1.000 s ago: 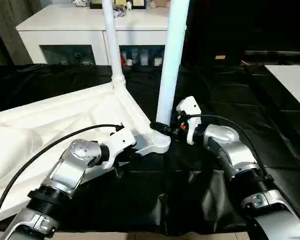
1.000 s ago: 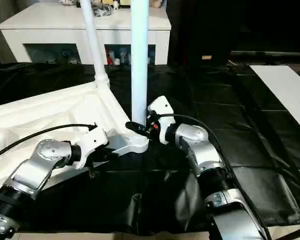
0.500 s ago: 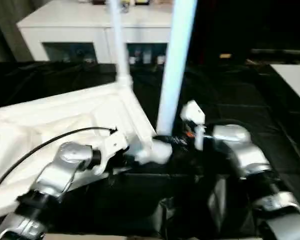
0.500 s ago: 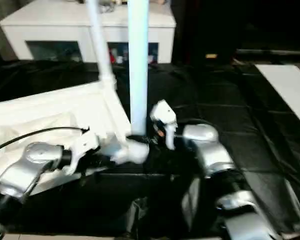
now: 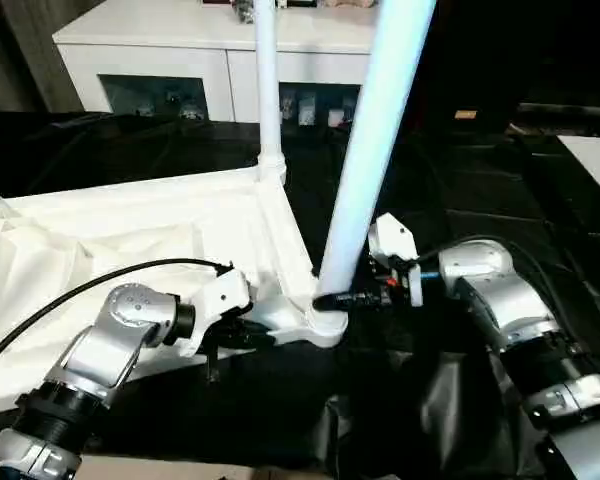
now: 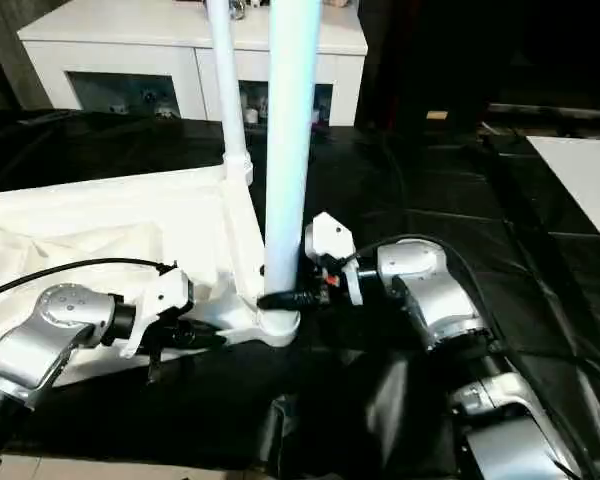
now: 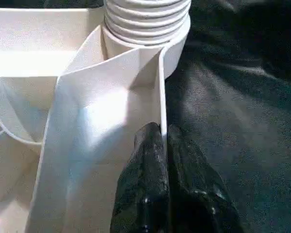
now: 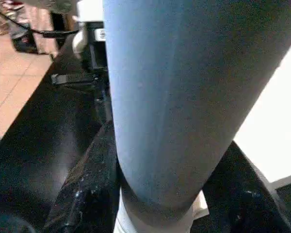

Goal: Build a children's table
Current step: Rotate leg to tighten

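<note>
Black sheet-covered surface (image 5: 480, 200); white cabinet (image 5: 220, 60) behind, no readable writing. Upturned table top (image 5: 130, 230) lies there. Left pincer (image 7: 162, 145) clenched on its rim wall near corner socket (image 6: 278, 322). Right pincer (image 5: 330, 300) grasps the leg (image 5: 375, 150) at that socket.

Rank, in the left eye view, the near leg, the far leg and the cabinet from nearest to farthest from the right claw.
1. Near leg: gripped at its base by the right claw, at the near corner socket.
2. Far leg: standing in the next corner socket, behind and to the left.
3. Cabinet: at the back, beyond the table's far edge.
</note>
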